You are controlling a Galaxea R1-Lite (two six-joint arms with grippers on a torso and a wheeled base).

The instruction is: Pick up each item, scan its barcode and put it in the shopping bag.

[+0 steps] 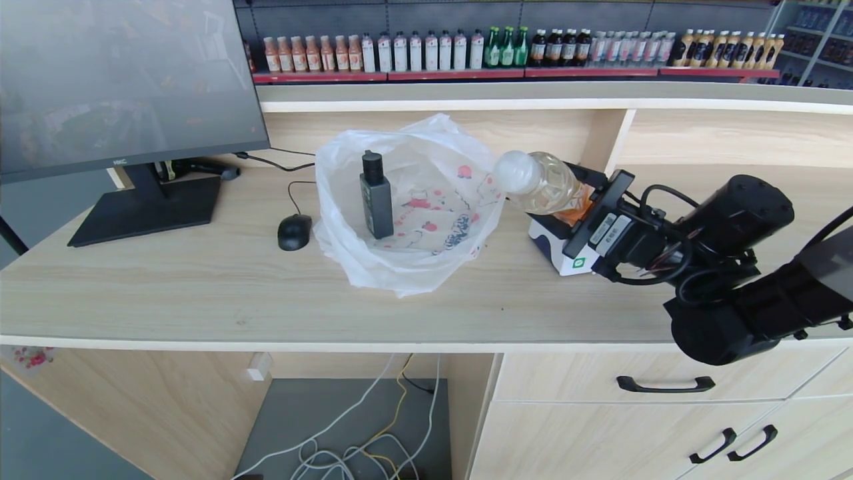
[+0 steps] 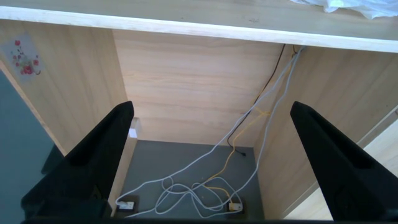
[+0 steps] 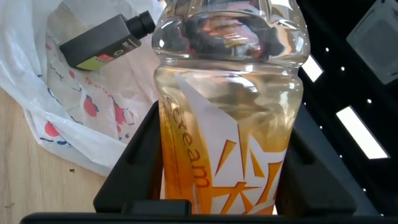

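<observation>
My right gripper [image 1: 578,193] is shut on a clear bottle [image 1: 541,182] of pale liquid with an orange label, held on its side just right of the shopping bag [image 1: 413,200], its capped end toward the bag's rim. In the right wrist view the bottle [image 3: 230,118] sits between the two black fingers [image 3: 140,158]. The white plastic bag stands open on the counter, and a dark grey bottle [image 1: 376,195] stands inside it, also seen as the dark bottle [image 3: 106,40]. A white barcode scanner [image 1: 556,250] sits on the counter under the right gripper. My left gripper [image 2: 211,162] hangs open in front of the counter.
A monitor [image 1: 120,80] stands at the counter's back left, with a black mouse [image 1: 294,231] and its cable beside the bag. Cables [image 2: 211,186] lie on the floor under the counter. Drawers [image 1: 666,384] are below on the right. Bottle shelves [image 1: 520,50] line the back.
</observation>
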